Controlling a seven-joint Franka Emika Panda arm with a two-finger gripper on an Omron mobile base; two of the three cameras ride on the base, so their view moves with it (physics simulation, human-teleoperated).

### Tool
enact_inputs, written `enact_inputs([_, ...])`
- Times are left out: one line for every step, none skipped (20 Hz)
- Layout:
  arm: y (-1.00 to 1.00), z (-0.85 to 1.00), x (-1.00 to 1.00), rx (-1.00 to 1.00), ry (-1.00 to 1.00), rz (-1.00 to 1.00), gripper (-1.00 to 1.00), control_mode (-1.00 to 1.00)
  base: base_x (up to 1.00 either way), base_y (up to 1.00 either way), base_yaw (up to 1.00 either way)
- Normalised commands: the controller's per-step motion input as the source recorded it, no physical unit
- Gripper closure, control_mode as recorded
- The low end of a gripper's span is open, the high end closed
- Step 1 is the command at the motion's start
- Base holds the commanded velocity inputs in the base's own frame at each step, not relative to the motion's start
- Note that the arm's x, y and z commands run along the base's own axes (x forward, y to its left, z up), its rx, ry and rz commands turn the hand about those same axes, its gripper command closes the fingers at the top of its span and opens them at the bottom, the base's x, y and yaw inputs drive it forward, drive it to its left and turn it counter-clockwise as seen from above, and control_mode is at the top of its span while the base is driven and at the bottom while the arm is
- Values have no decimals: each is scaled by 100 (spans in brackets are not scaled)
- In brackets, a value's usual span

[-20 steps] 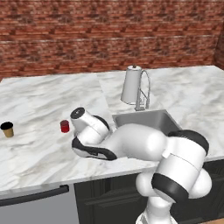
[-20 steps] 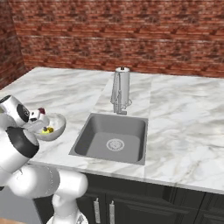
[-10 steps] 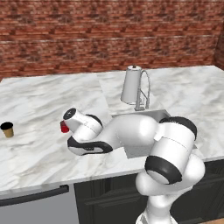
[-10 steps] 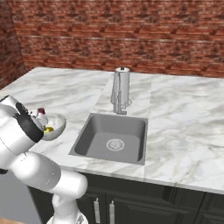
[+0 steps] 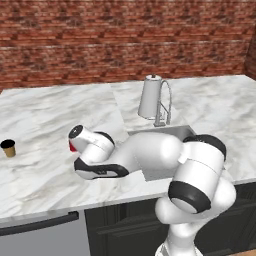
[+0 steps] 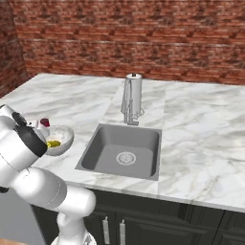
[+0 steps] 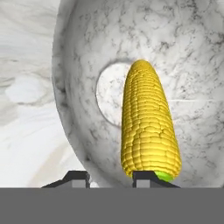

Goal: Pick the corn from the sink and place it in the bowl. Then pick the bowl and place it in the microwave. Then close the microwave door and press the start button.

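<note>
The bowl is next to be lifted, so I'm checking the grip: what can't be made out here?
- Hand view: the hand shows just two finger tips at the bottom edge astride the bowl rim; firm contact can't be told.
- Hand view: the corn has its green tip behind a finger.
- Left base view: the arm covers the bowl.
- Right base view: the arm hides the bowl's left side.

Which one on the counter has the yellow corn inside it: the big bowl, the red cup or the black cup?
The big mottled grey-white bowl holds the corn. The red cup behind it and the black cup are far smaller.
</note>
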Motion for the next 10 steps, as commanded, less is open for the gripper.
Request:
enact_inputs([-14, 0, -32, 0, -2, 0, 100, -100, 0, 0, 0])
enact_inputs([-14, 0, -28, 0, -1, 0, 100, -100, 0, 0, 0])
enact_inputs([-17, 0, -26, 0, 0, 0, 100, -100, 0, 0, 0])
enact_inputs([-18, 0, -19, 0, 0, 0, 100, -100, 0, 0, 0])
enact_inputs([-21, 0, -9, 0, 0, 0, 100, -100, 0, 0, 0])
enact_inputs([-26, 0, 0, 0, 0, 0, 100, -100, 0, 0, 0])
enact_inputs([-32, 0, 0, 1, 0, 3, 100, -100, 0, 0, 0])
enact_inputs([-40, -6, 0, 0, 0, 8, 100, -100, 0, 0, 0])
enact_inputs([-44, -19, 0, 0, 0, 14, 100, -100, 0, 0, 0])
enact_inputs([-44, -41, 13, 0, 0, 18, 100, -100, 0, 0, 0])
